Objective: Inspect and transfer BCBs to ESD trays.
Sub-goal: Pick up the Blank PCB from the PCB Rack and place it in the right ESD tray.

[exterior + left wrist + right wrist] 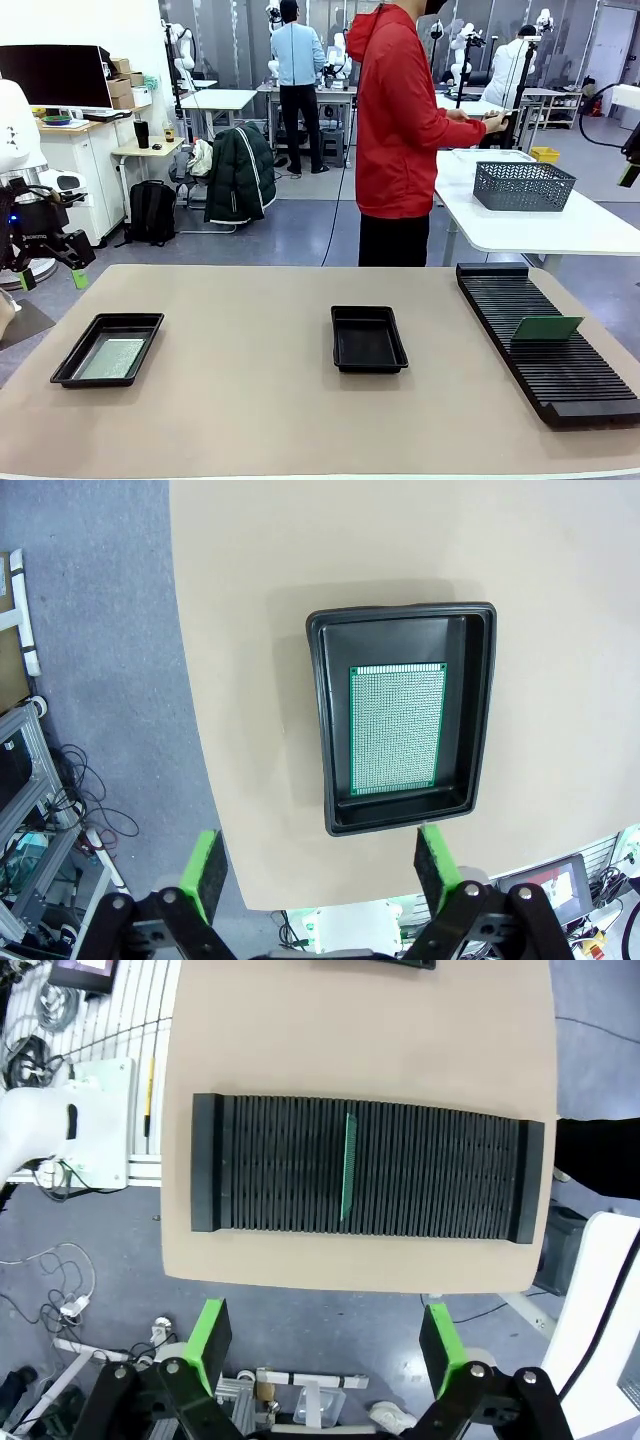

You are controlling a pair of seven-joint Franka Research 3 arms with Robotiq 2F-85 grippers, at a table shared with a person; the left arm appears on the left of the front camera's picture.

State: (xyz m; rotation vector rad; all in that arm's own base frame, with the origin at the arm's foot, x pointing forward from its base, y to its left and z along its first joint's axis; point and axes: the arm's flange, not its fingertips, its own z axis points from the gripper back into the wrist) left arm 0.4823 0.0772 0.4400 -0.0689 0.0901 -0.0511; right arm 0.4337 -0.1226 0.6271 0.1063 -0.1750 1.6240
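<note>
On table (250, 420) — two ESD trays (75, 350) (370, 310), two BCBs (112, 358) (546, 328): one in tray, one in rack (570, 385); both claws (320, 865) (325, 1335) open, empty

The table (250, 400) looked matt, smooth beige. The tray (75, 350) at nine o'clock and the middle tray (368, 342) were glossy black plastic; the board (397, 730) was finely perforated green; the rack (560, 375), ribbed black plastic.

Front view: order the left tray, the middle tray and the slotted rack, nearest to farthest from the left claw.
1. Left tray, holding a green board, table's left, by the left claw.
2. Middle tray, empty, table centre.
3. Slotted rack, right side.
</note>
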